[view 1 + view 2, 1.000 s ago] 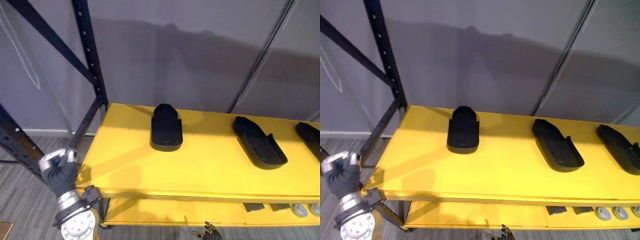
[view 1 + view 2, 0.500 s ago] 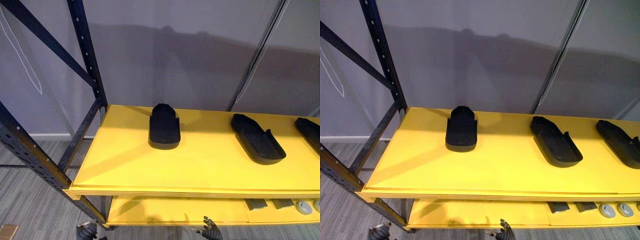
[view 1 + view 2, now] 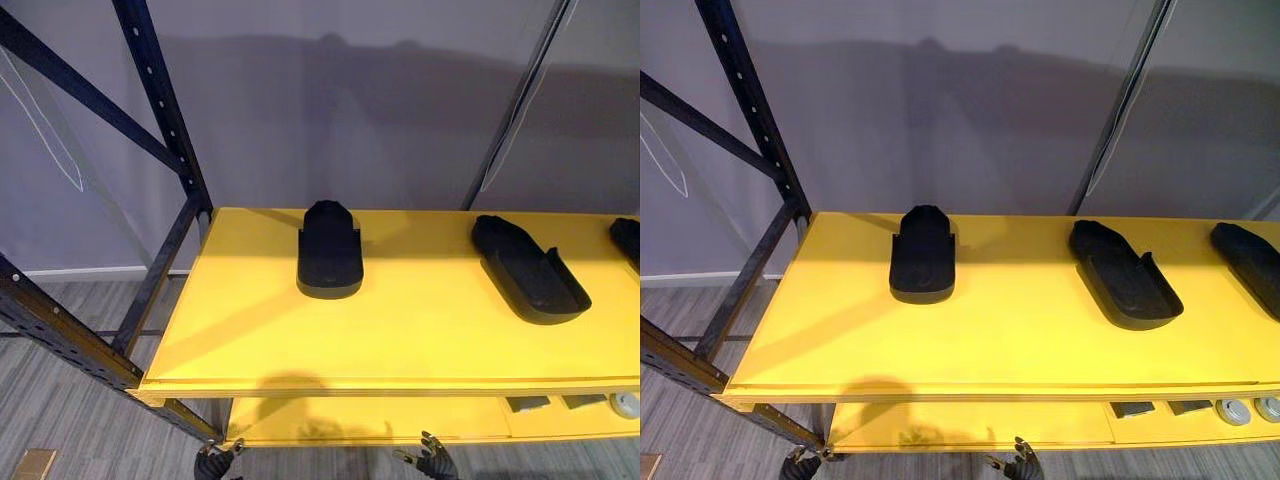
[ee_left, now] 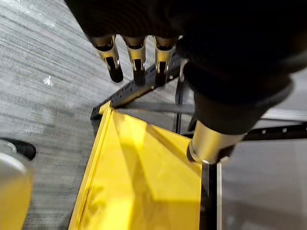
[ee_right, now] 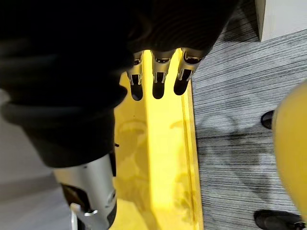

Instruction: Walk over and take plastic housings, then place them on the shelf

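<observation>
Three black plastic housings lie on the top yellow shelf (image 3: 300,350): one left of centre (image 3: 329,250), one to the right (image 3: 528,268), and one cut off by the right edge (image 3: 628,238). Both hands hang low in front of the shelf's front edge, well below the housings. My left hand (image 3: 213,463) is open and holds nothing; its fingers (image 4: 136,52) point straight toward the rack's corner in the left wrist view. My right hand (image 3: 430,460) is also open and empty, its fingers (image 5: 157,72) straight over the lower yellow shelf.
A black rack upright (image 3: 160,110) with diagonal braces stands at the shelf's left end, and a front post (image 3: 60,325) runs down toward my left hand. The lower yellow shelf (image 3: 380,420) holds small parts (image 3: 1240,408) at the right. A grey wall backs the rack.
My left arm has dropped from beside the shelf's left end to the bottom edge of view, and its curled fingers have straightened. The camera has shifted slightly; the housings have not moved.
</observation>
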Controlling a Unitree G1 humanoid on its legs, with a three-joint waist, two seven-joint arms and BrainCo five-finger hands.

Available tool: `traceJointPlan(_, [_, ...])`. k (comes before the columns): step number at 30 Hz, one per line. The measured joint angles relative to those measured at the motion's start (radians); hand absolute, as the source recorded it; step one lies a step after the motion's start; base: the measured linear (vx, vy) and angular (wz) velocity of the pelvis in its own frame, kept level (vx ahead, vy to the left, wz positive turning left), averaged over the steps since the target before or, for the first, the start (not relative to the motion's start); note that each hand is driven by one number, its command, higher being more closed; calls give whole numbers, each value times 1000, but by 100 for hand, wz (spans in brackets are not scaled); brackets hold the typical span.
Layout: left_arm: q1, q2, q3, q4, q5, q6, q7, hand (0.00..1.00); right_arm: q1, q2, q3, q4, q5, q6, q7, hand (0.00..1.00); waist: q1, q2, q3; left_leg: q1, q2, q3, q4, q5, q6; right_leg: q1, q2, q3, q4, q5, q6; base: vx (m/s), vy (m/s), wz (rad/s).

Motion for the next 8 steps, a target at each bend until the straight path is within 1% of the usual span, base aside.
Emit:
traceJointPlan(3, [-9, 0, -17, 33, -1, -1, -15, 0, -9, 1, -4, 5, 0, 0, 0, 0, 2, 1, 1, 17, 0, 5, -32, 17, -6, 3, 0, 3, -3, 1, 0, 0, 0, 0])
traceJointPlan(8, [-14, 1, -28, 54, -1, -5, -20, 0, -35, -1, -60, 40, 0, -1, -5, 0, 1, 4, 3, 52, 8, 21, -99, 56, -11, 1, 4, 8, -8, 16, -6, -16, -29, -6])
